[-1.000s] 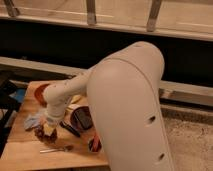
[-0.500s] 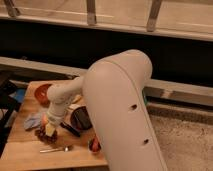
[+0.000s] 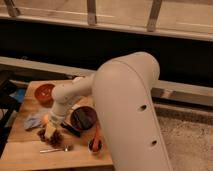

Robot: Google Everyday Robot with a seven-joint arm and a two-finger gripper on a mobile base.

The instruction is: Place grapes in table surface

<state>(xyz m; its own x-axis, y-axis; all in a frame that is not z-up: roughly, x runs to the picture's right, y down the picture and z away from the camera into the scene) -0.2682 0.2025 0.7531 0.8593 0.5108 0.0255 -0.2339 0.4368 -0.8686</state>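
The grapes (image 3: 56, 138) are a dark reddish bunch low down at the table surface (image 3: 20, 152), near its front left. My gripper (image 3: 50, 131) is directly over them at the end of the white arm (image 3: 125, 110), touching or almost touching the bunch. Part of the bunch is hidden under the gripper. I cannot make out whether the grapes rest on the wood or hang just above it.
An orange bowl (image 3: 44, 92) stands at the table's back left and a dark bowl (image 3: 83, 118) sits right of the gripper. A spoon (image 3: 55, 149) lies in front of the grapes. A yellow-orange fruit (image 3: 46, 119), a grey-blue cloth (image 3: 31, 120) and a small red item (image 3: 95, 145) are nearby.
The gripper has come down a little toward the tabletop with the grapes under it. The bulky upper arm has shifted only slightly.
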